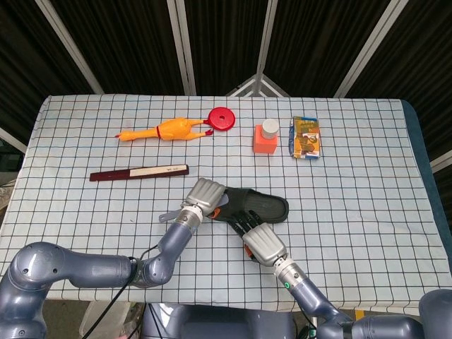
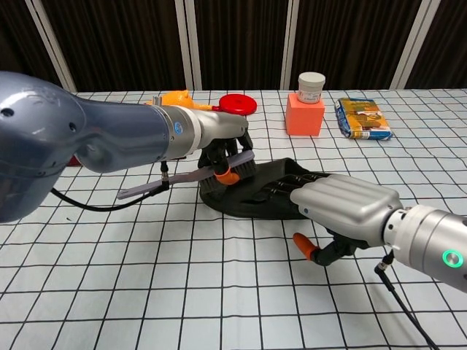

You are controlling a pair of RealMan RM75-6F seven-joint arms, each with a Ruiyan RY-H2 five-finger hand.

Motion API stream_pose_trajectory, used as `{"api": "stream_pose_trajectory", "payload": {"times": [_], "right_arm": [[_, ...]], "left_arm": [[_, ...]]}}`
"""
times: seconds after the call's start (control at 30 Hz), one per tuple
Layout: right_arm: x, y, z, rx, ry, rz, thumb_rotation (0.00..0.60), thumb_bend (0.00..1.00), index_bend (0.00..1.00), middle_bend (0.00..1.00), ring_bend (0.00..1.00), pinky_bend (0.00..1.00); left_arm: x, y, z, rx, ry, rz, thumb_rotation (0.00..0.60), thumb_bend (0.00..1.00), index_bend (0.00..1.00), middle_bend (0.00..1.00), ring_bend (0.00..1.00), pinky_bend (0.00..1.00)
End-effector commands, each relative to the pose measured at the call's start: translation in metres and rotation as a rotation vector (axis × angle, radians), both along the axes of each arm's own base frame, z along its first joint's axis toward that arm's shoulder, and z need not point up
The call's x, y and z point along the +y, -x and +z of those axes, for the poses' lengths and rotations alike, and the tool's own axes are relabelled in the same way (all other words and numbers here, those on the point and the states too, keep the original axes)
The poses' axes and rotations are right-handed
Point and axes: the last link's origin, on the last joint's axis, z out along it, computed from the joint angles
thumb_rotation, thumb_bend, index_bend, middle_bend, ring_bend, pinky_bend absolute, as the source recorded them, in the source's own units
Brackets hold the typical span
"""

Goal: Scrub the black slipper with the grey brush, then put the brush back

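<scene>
The black slipper lies on the checked cloth near the table's front middle. My left hand grips the grey brush and holds its bristle end on the slipper's left end. The brush's long handle sticks out to the left. My right hand lies over the slipper's near side with its dark fingers on the strap, holding it down. Its orange-tipped thumb points away above the cloth.
At the back lie a yellow rubber chicken, a red disc, an orange box with a white jar on it and a snack packet. A dark red ruler-like bar sits left of the slipper.
</scene>
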Motion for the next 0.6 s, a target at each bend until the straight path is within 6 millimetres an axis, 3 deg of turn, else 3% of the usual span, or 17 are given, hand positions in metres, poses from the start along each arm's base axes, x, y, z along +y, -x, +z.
{"api": "stream_pose_trajectory", "payload": {"times": [0.03,0.23,0.6], "right_arm": [[0.0,0.001,0.0,0.0,-0.003,0.0,0.6,0.7,0.0,0.03,0.01,0.07],[0.001,0.004,0.001,0.015,-0.006,0.003,0.6,0.7,0.0,0.03,0.01,0.06],[0.004,0.006,0.002,0.025,-0.018,-0.002,0.6,0.7,0.0,0.03,0.01,0.05]], "left_arm": [[0.002,-0.007,0.002,0.005,-0.007,0.0,0.6,0.5,0.45,0.61,0.56,0.56],[0.004,-0.02,-0.009,-0.083,-0.03,-0.049,0.6,0.5,0.45,0.61,0.56,0.56],[0.003,-0.024,-0.028,-0.222,-0.043,-0.115,0.6,0.5,0.45,0.61,0.56,0.56]]}}
